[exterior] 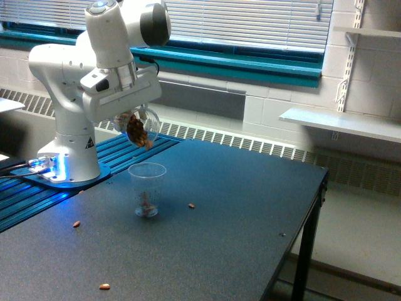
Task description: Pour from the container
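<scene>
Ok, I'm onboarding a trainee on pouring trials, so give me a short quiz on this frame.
1. True or false: the container held by the gripper is tilted, mouth downward.
2. Where has poured material landed? A) in the plastic cup B) on the shelf C) on the floor
3. How many stray brown pieces lie on the table outside the cup?

Key: 1 true; 2 A; 3 four: one at the cup's right in the exterior view, two nearer the front, one at the table's left edge by the robot's base.
</scene>
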Tool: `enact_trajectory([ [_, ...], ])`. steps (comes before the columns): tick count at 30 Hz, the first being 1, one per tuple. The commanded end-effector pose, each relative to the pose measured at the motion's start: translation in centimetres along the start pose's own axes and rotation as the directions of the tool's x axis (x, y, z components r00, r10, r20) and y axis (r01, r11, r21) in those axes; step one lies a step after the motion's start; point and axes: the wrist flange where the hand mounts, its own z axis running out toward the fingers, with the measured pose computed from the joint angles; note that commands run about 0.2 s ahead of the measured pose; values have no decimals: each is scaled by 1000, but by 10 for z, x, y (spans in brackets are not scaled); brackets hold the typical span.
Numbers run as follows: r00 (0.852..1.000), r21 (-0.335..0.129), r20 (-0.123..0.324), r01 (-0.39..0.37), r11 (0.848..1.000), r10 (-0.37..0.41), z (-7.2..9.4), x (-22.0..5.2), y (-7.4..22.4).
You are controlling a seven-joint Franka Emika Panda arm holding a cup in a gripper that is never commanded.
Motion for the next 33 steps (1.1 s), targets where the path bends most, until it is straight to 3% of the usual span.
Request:
enact_trajectory([
  [1,999,-2,32,21,1000,-21,13,-2,10],
  [33,998,-39,66,12,999,-9,26,-5,16],
])
